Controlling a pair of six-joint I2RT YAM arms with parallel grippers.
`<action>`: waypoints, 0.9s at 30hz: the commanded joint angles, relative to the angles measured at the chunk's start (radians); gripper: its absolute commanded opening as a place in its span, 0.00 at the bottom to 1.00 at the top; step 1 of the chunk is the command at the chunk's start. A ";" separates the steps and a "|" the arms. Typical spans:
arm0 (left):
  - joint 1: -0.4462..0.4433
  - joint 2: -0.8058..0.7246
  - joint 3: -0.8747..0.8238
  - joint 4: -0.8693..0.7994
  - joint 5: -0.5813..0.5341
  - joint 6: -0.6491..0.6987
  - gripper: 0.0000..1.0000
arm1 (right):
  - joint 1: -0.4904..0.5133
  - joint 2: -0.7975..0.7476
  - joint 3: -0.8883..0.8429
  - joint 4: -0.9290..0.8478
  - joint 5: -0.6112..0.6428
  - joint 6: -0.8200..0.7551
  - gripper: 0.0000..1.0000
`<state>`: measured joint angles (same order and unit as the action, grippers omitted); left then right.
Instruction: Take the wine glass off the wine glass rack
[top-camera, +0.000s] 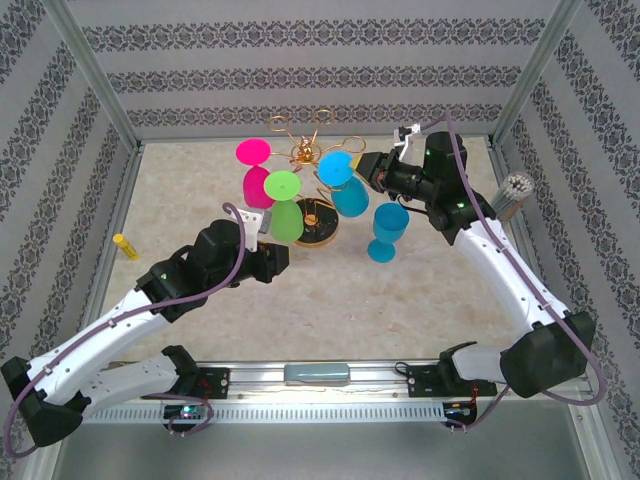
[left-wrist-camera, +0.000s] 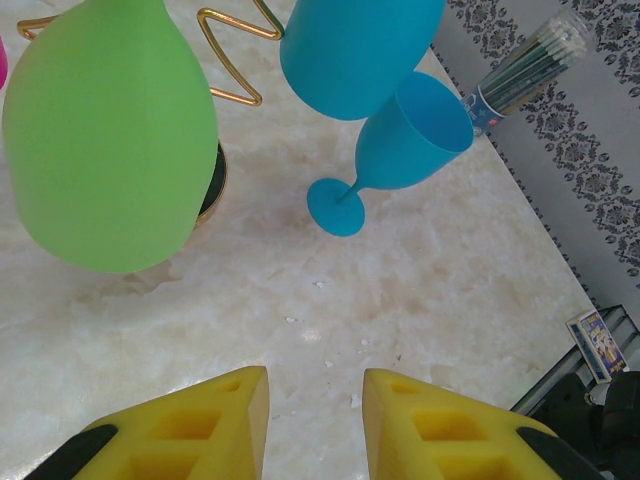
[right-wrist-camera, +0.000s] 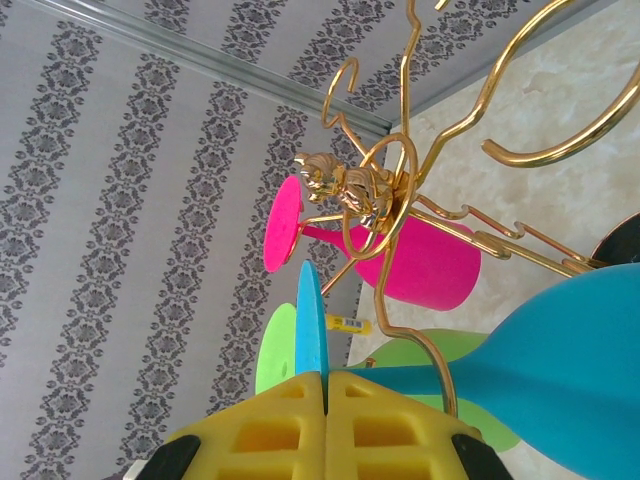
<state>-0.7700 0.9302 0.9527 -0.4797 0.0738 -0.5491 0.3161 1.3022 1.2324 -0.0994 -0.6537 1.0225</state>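
The job is only begun. The right gripper (right-wrist-camera: 325, 385) has its jaws pinched shut on the edge of the blue wine glass's foot. That glass hangs upside down, bowl below the jaws. A gold loop of the wine glass rack (right-wrist-camera: 350, 185) curls round the stem just beyond them, so I judge it not yet freed. It has to be slid out of the loop and carried clear.

The left gripper (left-wrist-camera: 315, 400) holds nothing. Its jaws stand moderately apart over bare tabletop (left-wrist-camera: 420, 300), with the green glass (left-wrist-camera: 110, 140) ahead and to their left.

I count four glasses and one rack. Pink (right-wrist-camera: 420, 265), green and the gripped blue one hang from the rack. A second blue glass (left-wrist-camera: 410, 135) stands upright on the tabletop, ahead and right of the left jaws.
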 joint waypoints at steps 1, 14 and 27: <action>0.014 -0.021 -0.010 0.027 -0.011 0.011 0.31 | 0.000 -0.030 0.019 0.052 -0.025 0.013 0.00; 0.014 -0.024 -0.015 0.023 -0.020 0.009 0.31 | 0.012 -0.051 0.004 0.064 -0.047 0.021 0.00; 0.014 -0.028 -0.014 0.018 -0.024 0.009 0.31 | 0.030 -0.023 0.007 0.037 -0.035 -0.003 0.00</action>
<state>-0.7700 0.9188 0.9463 -0.4801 0.0692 -0.5491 0.3317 1.2713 1.2324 -0.0776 -0.6819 1.0374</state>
